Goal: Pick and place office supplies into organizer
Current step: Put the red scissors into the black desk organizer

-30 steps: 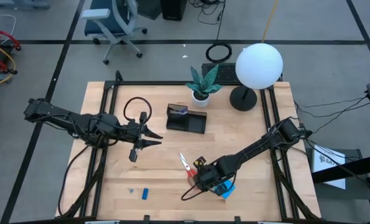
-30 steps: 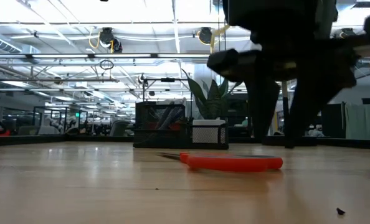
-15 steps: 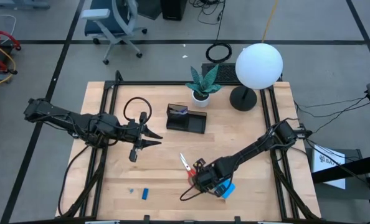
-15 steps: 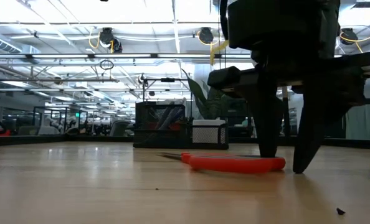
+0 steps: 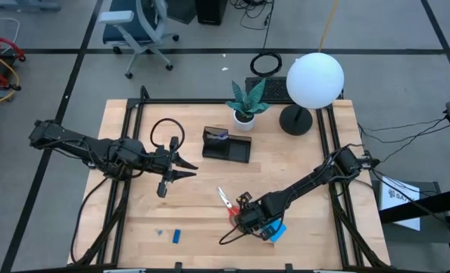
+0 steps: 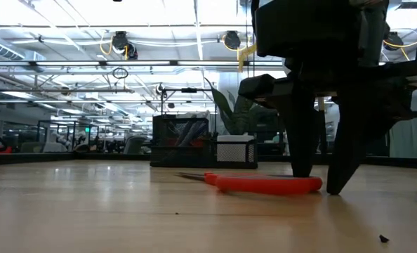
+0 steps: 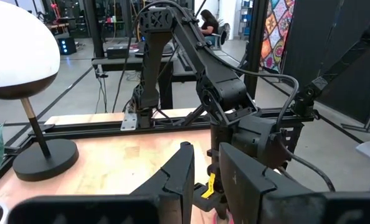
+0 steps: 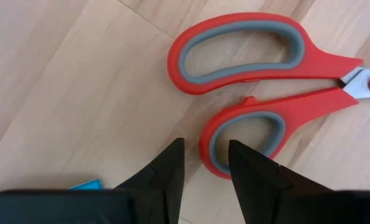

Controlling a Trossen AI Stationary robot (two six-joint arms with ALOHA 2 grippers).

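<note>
The red-handled scissors (image 5: 226, 199) lie flat on the table, blades toward the far left. My right gripper (image 8: 205, 163) points down over their handle end, open. One finger (image 8: 247, 168) stands in the smaller handle loop (image 8: 242, 137) and the other (image 8: 169, 165) stands just outside it. A bright blue pad (image 5: 275, 231) lies partly under that arm. A small blue piece (image 5: 176, 236) lies near the front edge. The black organizer (image 5: 226, 145) stands at the far middle, with slim pens (image 6: 187, 131) leaning in it. My left gripper (image 5: 189, 168) hovers level at mid-left, slightly open and holding nothing. My right gripper comes from above, and its fingers straddle the rim of the smaller handle loop (image 8: 211, 155) at its outer end. I cannot tell whether either finger touches the rim. The scissors lie flat on the table (image 6: 265, 185).
A potted plant (image 5: 245, 106) and a lamp with a white globe (image 5: 314, 78) stand along the far edge beside the organizer. A black cable loop (image 5: 167, 130) arches by my left arm's wrist. Bare wood lies between the two arms.
My right gripper has come down a little over the scissors' handle end, so its fingertips now reach table level on either side of the loop's rim. The scissors have not moved.
</note>
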